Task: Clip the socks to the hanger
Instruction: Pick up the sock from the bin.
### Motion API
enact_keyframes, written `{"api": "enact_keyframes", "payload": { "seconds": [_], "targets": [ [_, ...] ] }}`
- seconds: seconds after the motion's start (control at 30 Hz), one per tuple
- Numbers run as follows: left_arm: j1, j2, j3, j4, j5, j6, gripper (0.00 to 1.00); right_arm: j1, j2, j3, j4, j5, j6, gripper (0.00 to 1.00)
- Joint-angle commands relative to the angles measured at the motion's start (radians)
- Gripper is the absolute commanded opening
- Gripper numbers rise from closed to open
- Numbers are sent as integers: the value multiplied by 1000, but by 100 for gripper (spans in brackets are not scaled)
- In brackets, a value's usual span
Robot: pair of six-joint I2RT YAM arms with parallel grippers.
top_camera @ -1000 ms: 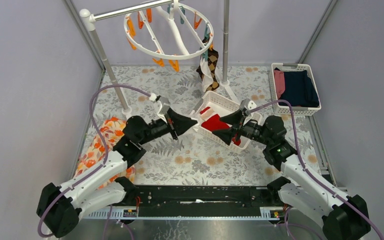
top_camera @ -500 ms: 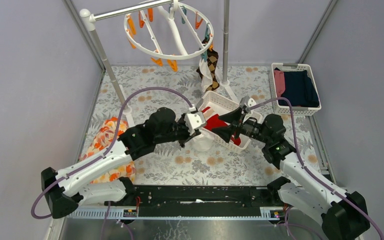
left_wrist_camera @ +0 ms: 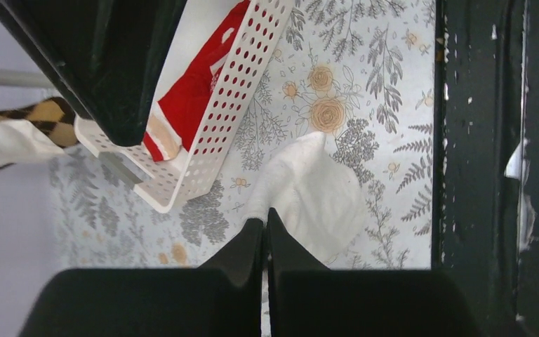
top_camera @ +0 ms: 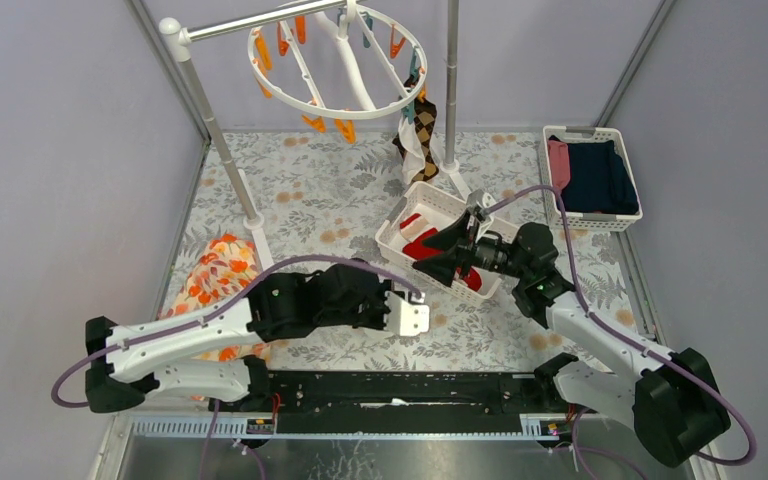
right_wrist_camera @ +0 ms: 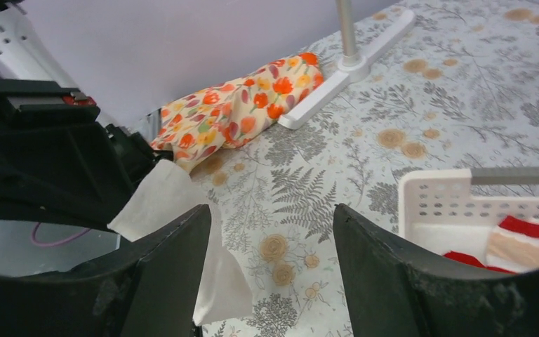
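Pulled back from the basket [top_camera: 398,212] toward the near edge of the bench [top_camera: 330,200], the left fingers [left_wrist_camera: 265,235] now hang above the floral surface, pressed together on the edge of the whitish sock [left_wrist_camera: 316,193]. That sock is soft and plain, and droops from the tips as a rumpled, rounded flap clear of the basket's perforated white wall. In the right wrist view it shows as a pale folded sheet at lower left.

The right fingers [top_camera: 428,262] are spread wide and empty, poised over the near end of the basket, where the red socks [top_camera: 422,245] lie bunched inside, one showing a white stripe and a tan patch.

An argyle sock [top_camera: 423,125], brown and tan diamonds, dangles from the rim of the hanger [top_camera: 355,75], a round white plastic ring with orange and teal pegs, hung from a metal rail at the far end. An orange floral cloth [top_camera: 215,275] lies along the left edge.
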Motion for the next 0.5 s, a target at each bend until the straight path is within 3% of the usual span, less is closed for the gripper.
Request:
{"api": "enact_keyframes", "payload": {
  "seconds": [0.0,0.2,0.47],
  "targets": [
    [-48,-72,2,-64,-26,187,0,34,-13,1,99,-105,-28,75],
    [-53,-122,22,-88,114,267,0,122,32,0,106,-202,-196,85],
    [-50,-112,67,-105,115,99,0,180,23,10,78,-287,-211,85]
  ]
}}
